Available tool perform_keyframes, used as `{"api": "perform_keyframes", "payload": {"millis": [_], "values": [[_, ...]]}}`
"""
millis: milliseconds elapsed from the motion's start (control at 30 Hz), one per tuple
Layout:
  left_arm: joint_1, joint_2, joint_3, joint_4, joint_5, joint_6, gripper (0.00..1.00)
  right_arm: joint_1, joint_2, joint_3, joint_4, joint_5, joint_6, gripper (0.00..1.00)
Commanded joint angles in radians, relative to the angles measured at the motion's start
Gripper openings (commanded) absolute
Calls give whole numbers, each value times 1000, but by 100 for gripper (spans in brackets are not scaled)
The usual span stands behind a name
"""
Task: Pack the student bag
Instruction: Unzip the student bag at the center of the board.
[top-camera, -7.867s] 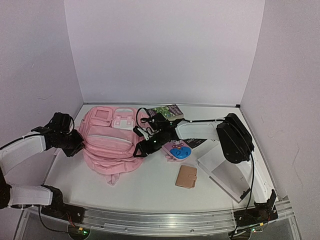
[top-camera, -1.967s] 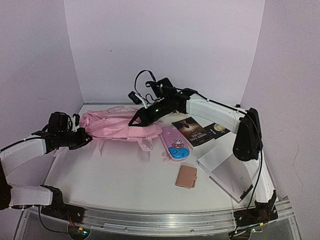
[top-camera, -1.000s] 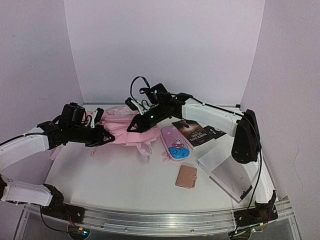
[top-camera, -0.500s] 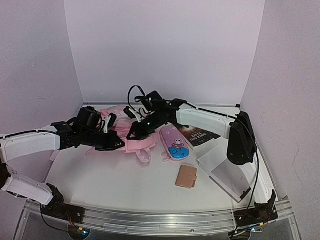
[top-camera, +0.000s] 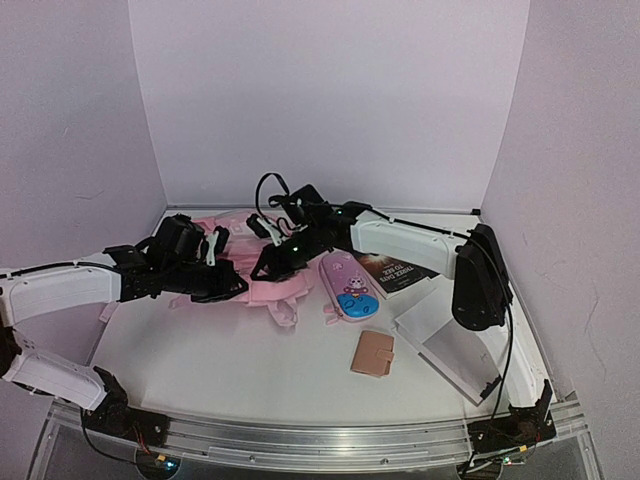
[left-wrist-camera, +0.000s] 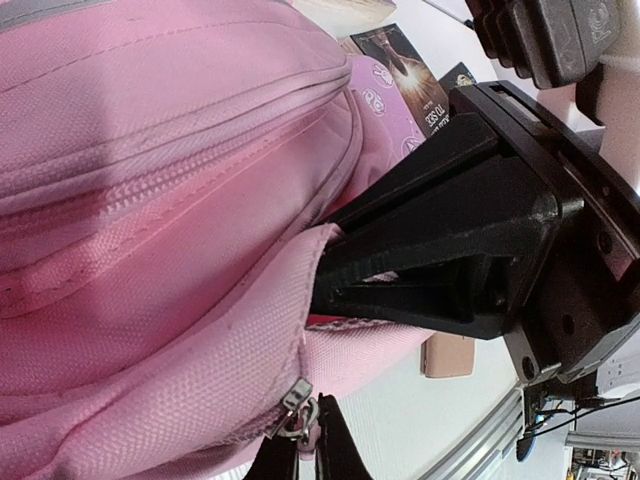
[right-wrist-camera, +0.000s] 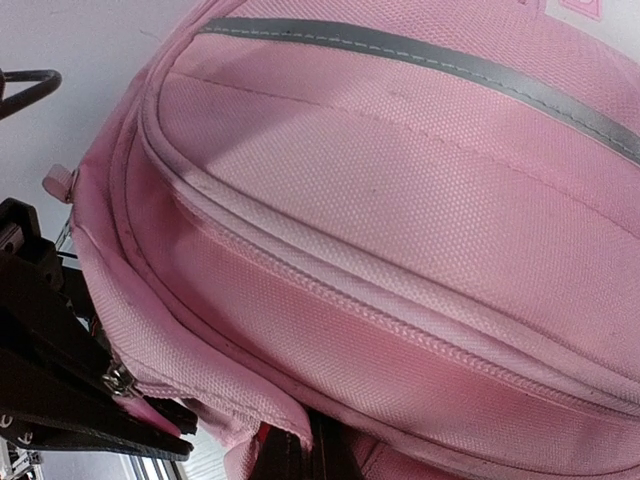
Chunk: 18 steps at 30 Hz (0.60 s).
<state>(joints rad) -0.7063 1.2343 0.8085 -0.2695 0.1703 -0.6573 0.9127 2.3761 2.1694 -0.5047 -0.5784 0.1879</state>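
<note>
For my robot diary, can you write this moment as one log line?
left fingers: shut on zip pull | right fingers: shut on student bag | pink case: outside bag, on table

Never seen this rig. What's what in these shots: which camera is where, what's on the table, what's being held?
Two robot arms, bolted at the near edge of a table. The wide picture comes from a fixed camera above and behind them; each close-up comes from a camera on one wrist. On the table: a pink student bag, pink oval case, tan wallet, dark book, white folder-like item. The left end effector is shut on the bag's zip pull; the right end effector pinches the bag's fabric edge.
</note>
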Motion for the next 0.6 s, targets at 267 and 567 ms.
{"api": "perform_keyframes", "payload": {"millis": [267, 567], "values": [[-74, 82, 78, 171, 114, 40, 0, 18, 39, 37, 140, -28, 49, 0], [-82, -65, 45, 90, 92, 82, 1, 8, 6, -67, 142, -11, -18, 0]]}}
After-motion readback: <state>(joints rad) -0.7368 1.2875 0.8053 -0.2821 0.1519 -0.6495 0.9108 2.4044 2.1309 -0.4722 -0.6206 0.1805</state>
